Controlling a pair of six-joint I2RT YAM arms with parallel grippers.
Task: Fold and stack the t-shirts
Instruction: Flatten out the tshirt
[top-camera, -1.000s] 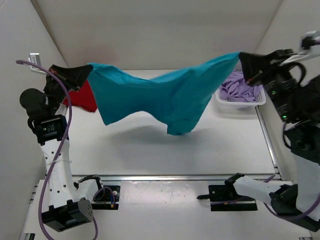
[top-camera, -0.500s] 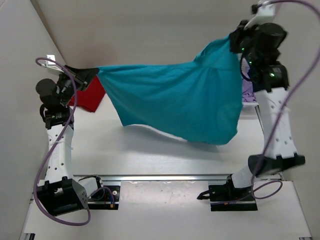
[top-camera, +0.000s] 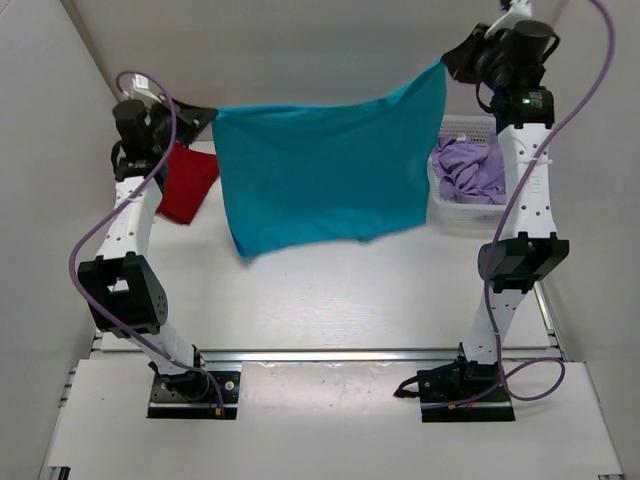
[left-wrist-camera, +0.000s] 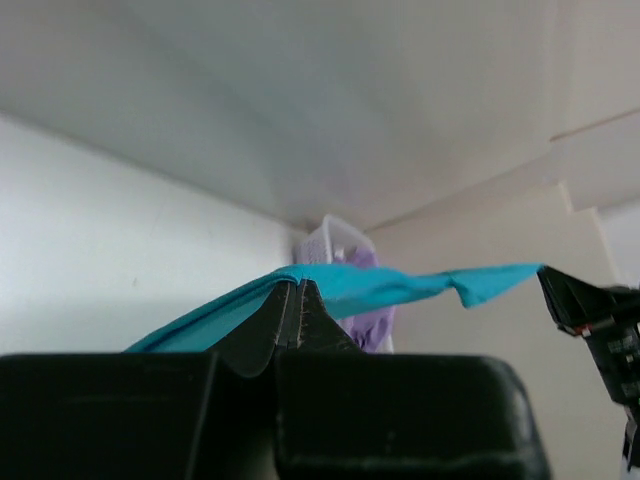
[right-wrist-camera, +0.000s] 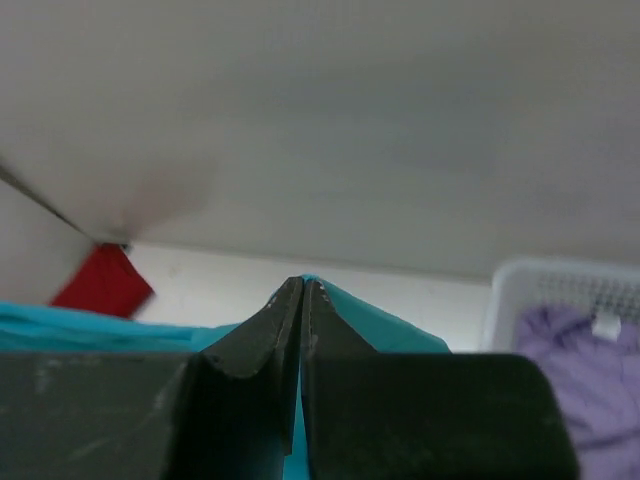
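- The left arm (top-camera: 130, 225) rises from its base at the near edge, bends at a low elbow on the left, then reaches up and away.
- The left gripper (top-camera: 207, 113) is raised and points right. Its fingers (left-wrist-camera: 262, 330) are pressed together, pinching a corner of the teal shirt (top-camera: 330, 165).
- The right arm (top-camera: 525, 180) stands nearly upright, with its elbow at mid-height and its forearm stretched up at the far right.
- The right gripper (top-camera: 447, 63) points left, its tips closed on the shirt's other upper corner.
- The two grippers face each other, well apart.
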